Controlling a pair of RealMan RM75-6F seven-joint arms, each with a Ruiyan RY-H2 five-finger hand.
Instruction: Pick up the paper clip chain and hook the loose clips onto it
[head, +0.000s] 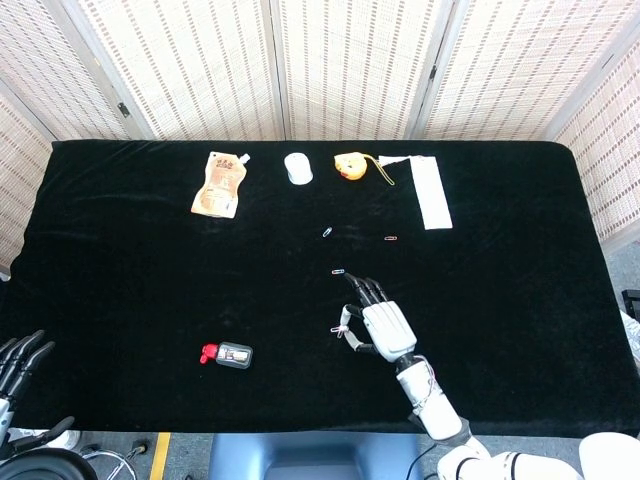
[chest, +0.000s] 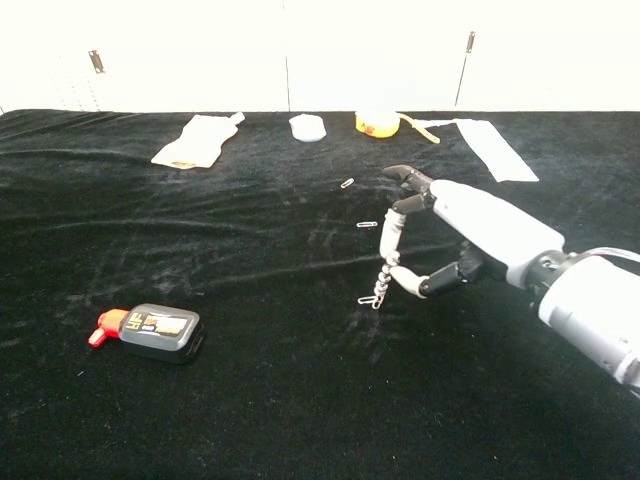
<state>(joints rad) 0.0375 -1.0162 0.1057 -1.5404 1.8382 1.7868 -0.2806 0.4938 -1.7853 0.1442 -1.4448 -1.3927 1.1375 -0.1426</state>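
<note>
1. One chain in play: right hand (chest: 440, 245) pinches paper clip chain (chest: 380, 288) between thumb and a finger; it hangs free so its lowest link can hook.
2. Its tip meets nearest loose clip (chest: 368, 299) on the black cloth (chest: 250, 400).
3. Three further clips (head: 338, 271) lie beyond.
4. Left hand (head: 18, 362) idles off the table's edge, fingers apart, empty.

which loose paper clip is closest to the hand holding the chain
The nearest clip, right under the chain hanging from the right hand. The other three lie farther back.

Black velvet-draped table (head: 120, 300), woven lattice screen panels (head: 340, 60) behind, grey floor below
</note>
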